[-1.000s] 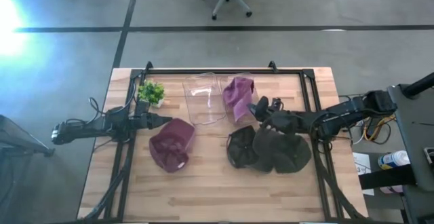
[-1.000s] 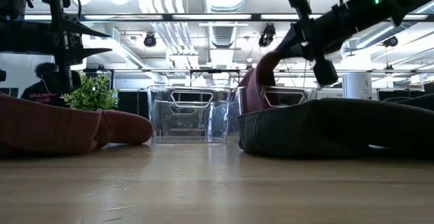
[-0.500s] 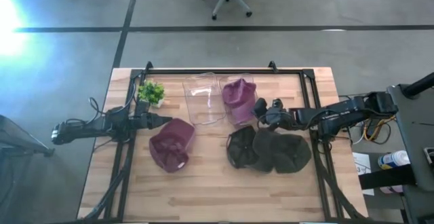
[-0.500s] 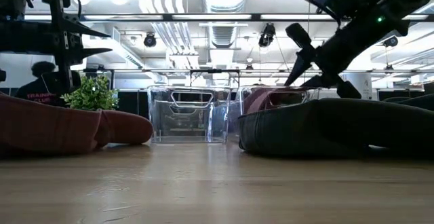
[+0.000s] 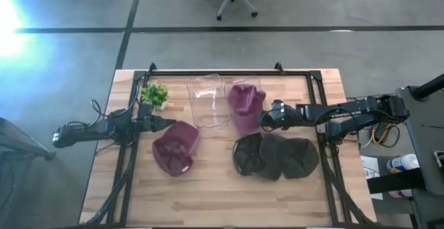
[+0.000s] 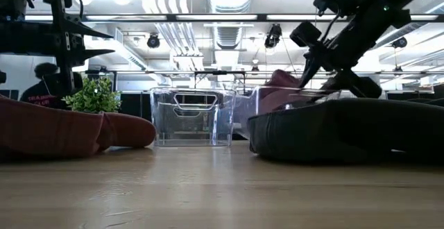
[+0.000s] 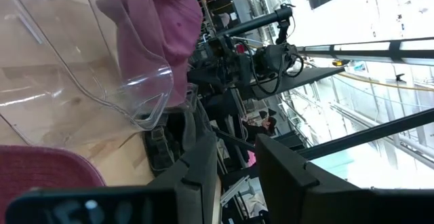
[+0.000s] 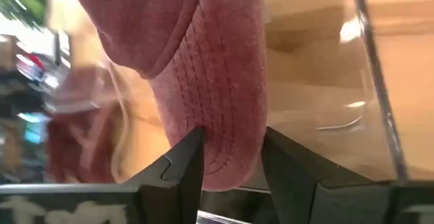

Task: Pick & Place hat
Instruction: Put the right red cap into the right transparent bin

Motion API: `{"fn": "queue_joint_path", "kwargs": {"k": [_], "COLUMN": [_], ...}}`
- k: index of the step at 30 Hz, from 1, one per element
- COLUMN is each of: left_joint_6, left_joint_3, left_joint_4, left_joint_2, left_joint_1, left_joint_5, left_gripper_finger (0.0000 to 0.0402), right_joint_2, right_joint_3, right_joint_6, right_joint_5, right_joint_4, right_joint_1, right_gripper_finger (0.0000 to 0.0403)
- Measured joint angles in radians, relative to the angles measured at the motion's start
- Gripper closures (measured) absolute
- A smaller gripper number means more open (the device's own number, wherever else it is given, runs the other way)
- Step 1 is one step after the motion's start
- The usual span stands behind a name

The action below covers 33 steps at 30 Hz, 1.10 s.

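Pink hat point(image 5: 244, 103) sat in the right clear bin point(image 5: 254, 83), brim toward the right gripper point(image 5: 267, 119), w/ fingers point(image 8: 183, 159) opening around the brim at the bin's edge. Left gripper point(image 5: 170, 123) waited by maroon hat point(image 5: 175, 148), slightly open, empty. Dark hat point(image 5: 275, 155) lay nearby.

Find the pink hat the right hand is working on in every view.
High: pink hat, table's back middle, in the right clear bin.
Low: right of centre, behind the bin wall.
Left wrist: top centre, in the bin.
Right wrist: fills the upper middle.
Shared landmark: clear bin.
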State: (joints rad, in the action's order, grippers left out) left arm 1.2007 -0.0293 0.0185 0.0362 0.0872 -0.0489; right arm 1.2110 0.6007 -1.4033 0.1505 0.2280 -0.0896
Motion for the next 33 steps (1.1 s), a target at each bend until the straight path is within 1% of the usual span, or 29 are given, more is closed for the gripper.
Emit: {"fn": "queue_joint_path", "kwargs": {"k": [2,4,9,12,14,18,23,24,26,28,29,30,33], "left_joint_6": [0.0,0.001,0.006,0.01,0.011,0.014,0.029,0.03,0.031,0.031,0.031,0.031,0.031], "left_joint_3": [0.0,0.0,0.0,0.0,0.0,0.0,0.0,0.0,0.0,0.0,0.0,0.0,0.0], "left_joint_4": [0.0,-0.001,-0.002,-0.002,-0.002,-0.002,-0.005,-0.006,-0.007,-0.007,-0.007,-0.007,-0.007], "left_joint_2": [0.0,0.0,0.0,0.0,0.0,0.0,0.0,0.0,0.0,0.0,0.0,0.0,0.0], "left_joint_1": [0.0,0.0,0.0,0.0,0.0,0.0,0.0,0.0,0.0,0.0,0.0,0.0,0.0], "left_joint_5": [-0.004,-0.007,-0.006,-0.006,-0.006,-0.006,-0.034,-0.042,-0.051,-0.058,-0.058,-0.058,-0.069], "left_gripper_finger": [0.0305,0.0305,0.0305,0.0305,0.0305,0.0305,0.0305,0.0305,0.0305,0.0305,0.0305,0.0305,0.0305], "right_joint_2": [0.0,0.002,0.003,0.004,0.005,0.005,0.004,0.007,0.015,0.023,0.033,0.048,0.134], "right_joint_3": [0.024,0.047,0.108,0.135,0.16,0.213,0.307,0.329,0.376,0.417,0.438,0.46,0.511], "right_joint_6": [0.093,0.195,0.332,0.423,0.468,0.517,0.607,0.618,0.623,0.651,0.677,0.706,0.767], "right_joint_5": [-0.033,-0.041,-0.034,-0.032,-0.029,-0.005,0.048,0.073,0.163,0.251,0.274,0.272,0.201], "right_joint_4": [0.052,0.085,0.093,0.142,0.21,0.447,0.618,0.645,0.691,0.687,0.666,0.644,0.628], "right_joint_1": [-0.005,-0.006,-0.005,-0.006,-0.006,-0.01,-0.009,-0.009,-0.009,-0.011,-0.019,-0.036,-0.102], "right_gripper_finger": [0.0264,0.0263,0.0269,0.027,0.0269,0.0268,0.0271,0.0271,0.0271,0.0271,0.0271,0.0271,0.0271]}}
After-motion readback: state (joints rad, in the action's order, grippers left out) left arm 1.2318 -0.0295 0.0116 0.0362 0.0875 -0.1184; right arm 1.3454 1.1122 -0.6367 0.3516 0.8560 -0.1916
